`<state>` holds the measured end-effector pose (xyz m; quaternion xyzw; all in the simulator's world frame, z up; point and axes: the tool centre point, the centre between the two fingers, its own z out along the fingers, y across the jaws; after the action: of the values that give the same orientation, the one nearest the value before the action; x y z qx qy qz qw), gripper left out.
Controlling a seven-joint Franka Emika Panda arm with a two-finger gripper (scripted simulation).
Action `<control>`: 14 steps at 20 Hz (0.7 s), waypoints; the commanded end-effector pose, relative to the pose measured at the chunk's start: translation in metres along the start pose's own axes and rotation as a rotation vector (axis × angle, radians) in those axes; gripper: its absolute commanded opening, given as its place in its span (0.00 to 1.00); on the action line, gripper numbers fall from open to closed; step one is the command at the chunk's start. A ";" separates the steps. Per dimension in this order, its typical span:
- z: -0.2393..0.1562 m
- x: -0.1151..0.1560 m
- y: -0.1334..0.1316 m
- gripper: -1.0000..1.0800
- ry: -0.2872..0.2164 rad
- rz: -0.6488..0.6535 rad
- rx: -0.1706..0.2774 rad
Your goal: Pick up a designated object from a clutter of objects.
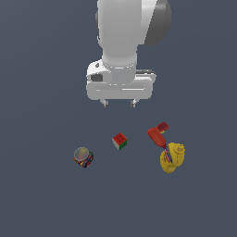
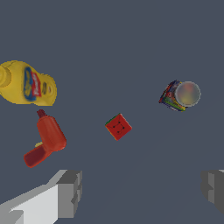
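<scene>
Risk lies in neighbours: the red bent piece (image 1: pixel 158 134) sits touching or just beside the lumpy yellow object (image 1: pixel 172 157), so a descending finger could catch the yellow one and knock both aside. The gripper (image 1: pixel 120 103) hangs above the floor with jaws spread wide, holding nothing; the target is off toward the exterior view's right of it, the cube (image 1: pixel 120 141) (red-faced) almost beneath. The red piece looks glossy, smooth, two-lobed and may slip.
</scene>
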<state>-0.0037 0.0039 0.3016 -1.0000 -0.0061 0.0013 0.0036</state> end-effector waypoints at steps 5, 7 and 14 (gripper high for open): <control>0.002 0.000 -0.006 1.00 -0.004 -0.011 -0.001; 0.004 -0.001 -0.011 1.00 -0.008 -0.021 -0.002; 0.007 0.000 -0.015 1.00 -0.011 -0.030 -0.005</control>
<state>-0.0045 0.0177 0.2959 -0.9998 -0.0197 0.0063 0.0017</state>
